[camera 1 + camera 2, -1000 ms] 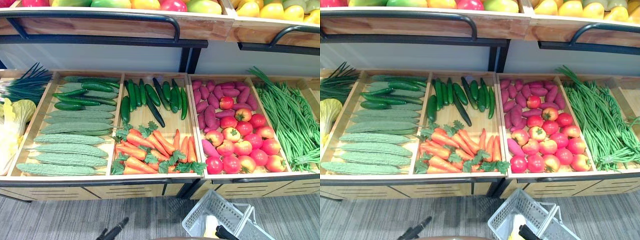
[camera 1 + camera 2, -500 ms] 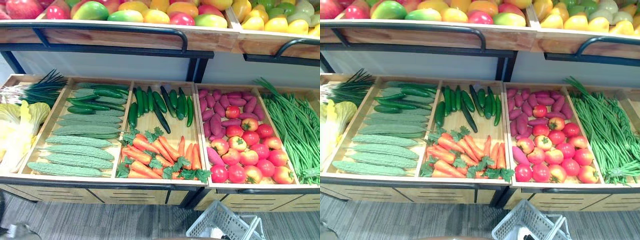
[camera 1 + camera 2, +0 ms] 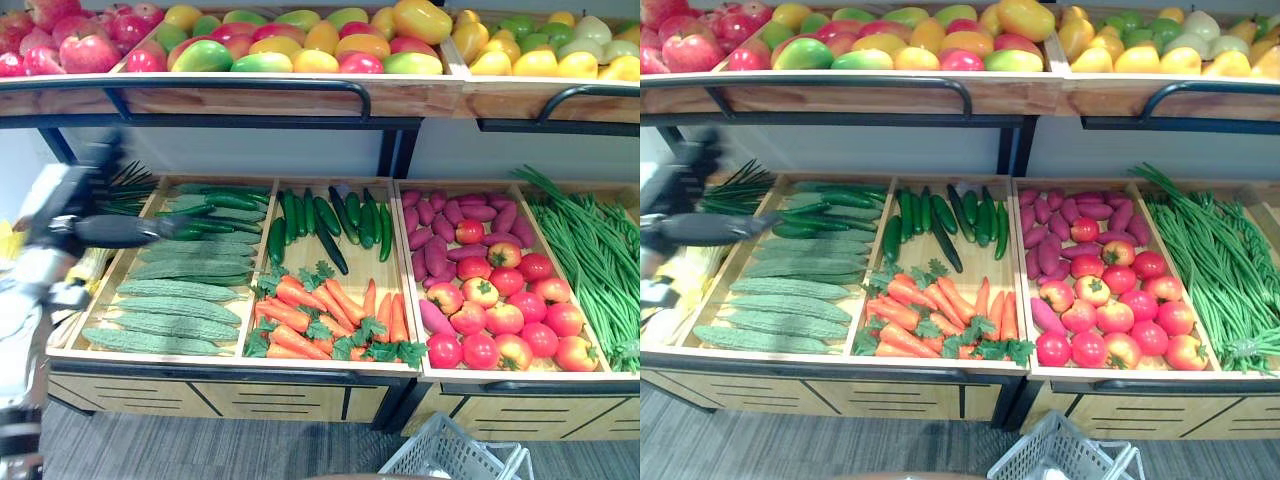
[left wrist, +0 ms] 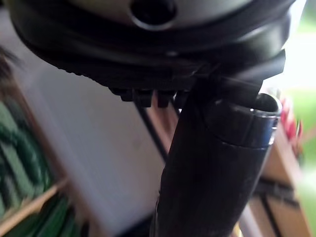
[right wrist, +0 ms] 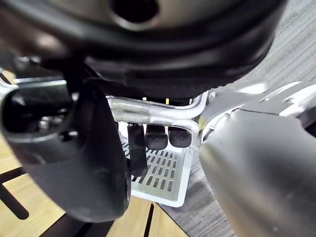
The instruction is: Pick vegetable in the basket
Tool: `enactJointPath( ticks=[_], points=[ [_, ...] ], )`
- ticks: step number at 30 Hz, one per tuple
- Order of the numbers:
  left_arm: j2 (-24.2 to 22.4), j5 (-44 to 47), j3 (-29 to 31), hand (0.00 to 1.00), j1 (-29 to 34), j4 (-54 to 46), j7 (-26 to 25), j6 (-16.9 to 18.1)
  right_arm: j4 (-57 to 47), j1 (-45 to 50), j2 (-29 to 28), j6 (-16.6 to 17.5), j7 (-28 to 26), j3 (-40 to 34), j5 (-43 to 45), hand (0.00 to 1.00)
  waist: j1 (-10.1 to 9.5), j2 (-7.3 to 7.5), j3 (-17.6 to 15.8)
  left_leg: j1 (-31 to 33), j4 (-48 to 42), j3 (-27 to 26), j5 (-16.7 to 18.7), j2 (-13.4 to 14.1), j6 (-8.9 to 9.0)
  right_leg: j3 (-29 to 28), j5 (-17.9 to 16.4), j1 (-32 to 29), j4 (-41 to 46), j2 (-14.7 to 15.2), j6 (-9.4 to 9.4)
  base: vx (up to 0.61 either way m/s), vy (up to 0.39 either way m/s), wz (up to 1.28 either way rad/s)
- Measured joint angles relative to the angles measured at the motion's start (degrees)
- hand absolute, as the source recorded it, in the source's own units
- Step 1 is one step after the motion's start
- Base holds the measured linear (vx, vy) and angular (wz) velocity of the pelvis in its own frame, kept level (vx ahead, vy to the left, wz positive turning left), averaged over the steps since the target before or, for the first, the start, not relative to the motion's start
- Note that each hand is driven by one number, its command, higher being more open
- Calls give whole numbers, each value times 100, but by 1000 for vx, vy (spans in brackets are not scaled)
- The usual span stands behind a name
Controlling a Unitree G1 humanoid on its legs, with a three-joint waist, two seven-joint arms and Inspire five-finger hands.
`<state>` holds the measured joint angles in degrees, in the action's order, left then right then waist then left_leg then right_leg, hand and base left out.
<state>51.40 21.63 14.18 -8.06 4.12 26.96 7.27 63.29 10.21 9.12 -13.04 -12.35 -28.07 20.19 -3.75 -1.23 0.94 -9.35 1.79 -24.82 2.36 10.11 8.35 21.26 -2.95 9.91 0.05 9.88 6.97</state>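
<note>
**A:** Where is the left hand (image 3: 130,230) working?

**B:** It's hovering at the far left. Its fingers are looking stretched out straight and are carrying nothing. The cucumbers (image 3: 225,201) are lying just past its fingertips. The bitter gourds (image 3: 175,290) are lying below it, and the carrots (image 3: 330,315) further to its right.

**A:** So it's holding no vegetable?

**B:** None; everything is lying in the tray (image 3: 252,265). The basket (image 3: 445,455) is hanging low, well to that hand's right. The right hand (image 5: 74,148) is curling round the basket handle (image 5: 148,118).

**A:** What's worrying you?

**B:** The cucumbers are lying packed together. I'm guessing closing fingers could be shoving neighbours aside or losing a smooth one. That risk is growing over the long carry to the basket.
</note>
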Motion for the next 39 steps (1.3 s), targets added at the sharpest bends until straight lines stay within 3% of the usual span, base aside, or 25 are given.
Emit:
enactJointPath(
  ticks=[3, 7, 13, 14, 16, 17, 18, 19, 22, 24, 28, 37, 39],
  points=[
    [177, -228, -809, 100, -325, -315, 611, -257, -1, -64, -2, 8, -18, -10, -28, 0, 105, -28, 16, -13, 122, -37, -79, -18, -4, -12, 1, -63, 2, -7, 2, -39, -23, -8],
    [390, -820, -1745, 100, -574, -916, 1347, -747, -1, -98, -61, -1, -92, -240, -209, 0, 97, -27, 20, -154, 267, -195, -112, -21, 21, -117, 1, -79, 10, -32, 2, -9, -25, -14],
    [721, -1160, -1842, 100, -709, -1023, 1514, -1265, 0, -30, -156, -8, -91, -434, -210, 0, 29, 62, 116, -272, 312, -298, -112, -8, 21, -99, 1, -84, 162, -30, 2, 24, -28, 0],
    [744, -1318, -1875, 100, -747, -1026, 1503, -1359, -1, 30, -155, -4, -89, -476, -205, 0, 5, 36, 152, -322, 312, -314, -112, 31, 21, -87, 1, -102, 372, -30, 2, 30, -36, 4],
    [707, -1597, -2077, 100, -794, -1031, 1354, -1509, -7, 64, -32, 30, -73, -642, -194, 0, 15, -190, 165, -442, 301, -347, -119, 202, 10, -76, -144, -472, 1214, -26, -1, 34, -50, 5],
    [736, -1797, -2190, 100, -850, -1025, 1273, -1586, -11, 72, 47, 27, -85, -681, -185, 0, 67, -272, 253, -434, 297, -374, -122, 336, 7, -164, -555, -607, 821, -212, 83, -21, -114, 8],
    [879, -1910, -2176, 100, -919, -1021, 1155, -1634, -1, 75, -57, -8, -109, -596, -176, 0, 83, -2, 316, -416, 291, -395, -112, 244, 23, -144, 386, -532, -418, -333, -96, -65, -147, 18],
    [751, -2057, -2194, 100, -934, -922, 1007, -1649, 41, 129, -102, -5, -121, -551, -178, 0, 139, 30, 350, -451, 289, -444, -68, 234, 88, -104, 667, -462, -528, -373, -82, -16, -135, 14],
    [469, -2401, -2203, 100, -908, -700, 736, -1505, 61, 233, -63, -18, -120, -204, -187, 0, 125, -9, 364, -569, 179, -677, -63, 305, 97, -129, 672, -320, -525, -426, -124, 50, -53, -5],
    [185, -3051, -2177, 100, -926, -332, 209, -1081, -5, 251, 6, 57, -111, -150, -177, 0, 179, -96, 340, -522, 91, -750, -63, 265, 98, -129, 672, -319, -524, -363, -124, 8, -17, -1],
    [-323, -4050, -2171, 100, -932, 303, -560, -566, -48, 297, 73, 37, -74, 64, -134, 0, 201, -57, 303, -523, -79, -887, -63, 249, 98, -164, 672, -300, -523, -312, -124, 0, -18, -8],
    [-1137, -4718, -2328, 100, -930, 983, -830, -288, -418, 288, 8, -19, -105, 457, -104, 0, 276, 63, 90, -571, -227, -1196, -53, 267, 110, -349, 669, -315, -520, -283, -128, -22, -26, -11],
    [-1173, -4721, -2594, 100, -930, 1015, -793, -262, -420, 289, 13, -17, -111, 456, -106, 0, 279, 61, 74, -584, -309, -1261, -13, 292, 160, -394, 652, -314, -487, -281, -154, -7, -11, -9]
  ],
)
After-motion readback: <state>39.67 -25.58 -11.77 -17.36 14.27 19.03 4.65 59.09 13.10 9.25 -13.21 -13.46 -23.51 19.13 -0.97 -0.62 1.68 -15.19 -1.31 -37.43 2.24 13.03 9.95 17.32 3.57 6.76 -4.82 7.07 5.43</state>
